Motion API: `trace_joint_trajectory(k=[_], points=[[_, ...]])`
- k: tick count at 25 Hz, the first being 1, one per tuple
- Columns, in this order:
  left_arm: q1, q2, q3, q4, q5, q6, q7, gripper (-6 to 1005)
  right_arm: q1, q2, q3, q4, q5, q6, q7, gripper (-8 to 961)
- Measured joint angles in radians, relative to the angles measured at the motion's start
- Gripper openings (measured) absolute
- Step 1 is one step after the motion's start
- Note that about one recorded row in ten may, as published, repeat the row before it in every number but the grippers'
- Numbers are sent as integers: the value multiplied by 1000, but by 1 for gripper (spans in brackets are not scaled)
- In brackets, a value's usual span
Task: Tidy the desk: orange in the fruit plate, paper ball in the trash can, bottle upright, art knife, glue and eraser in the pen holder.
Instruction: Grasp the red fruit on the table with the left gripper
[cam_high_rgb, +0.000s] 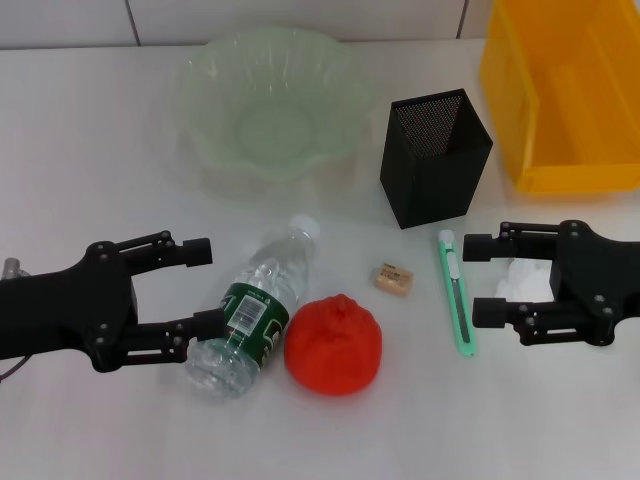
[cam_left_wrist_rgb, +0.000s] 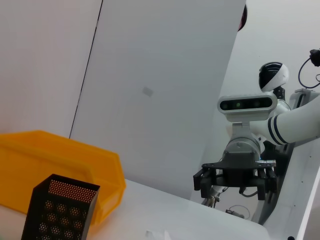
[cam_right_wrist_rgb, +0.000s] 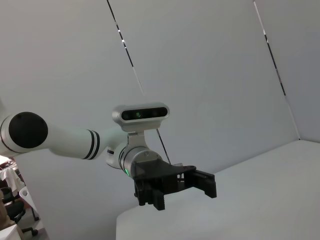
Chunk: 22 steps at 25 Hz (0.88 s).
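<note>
Flanking the clutter, both hands wait spread wide with nothing sorted yet.

The left hand (cam_high_rgb: 200, 285) stands released near the counter's left edge, its fingers raised beside the middle of the bottle (cam_high_rgb: 252, 310), which lies on its side; one fingertip looks to be above the label, though I can't be sure. The orange (cam_high_rgb: 334, 344) sits right against the bottle, so a squeeze or lift here could nudge it rolling toward the front edge. The right hand (cam_high_rgb: 480, 278) is released too, hovering high above the paper ball (cam_high_rgb: 525, 283) near the right edge; the art knife (cam_high_rgb: 457, 295) lies well below its fingertips but could be knocked or pinched along with the wad. The eraser (cam_high_rgb: 392, 278) rests mid-counter. Fruit plate (cam_high_rgb: 205, 140), pen holder (cam_high_rgb: 437, 157) and trash can (cam_high_rgb: 520, 110) line the back edge, apparently empty. I can't spot the glue.
</note>
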Motion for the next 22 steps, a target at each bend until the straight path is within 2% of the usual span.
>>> trace_joint_trajectory(k=[22], points=[[-4,1,0,9,0,7,-22,821,-10,2,-2,-4,3,7,-2,737]])
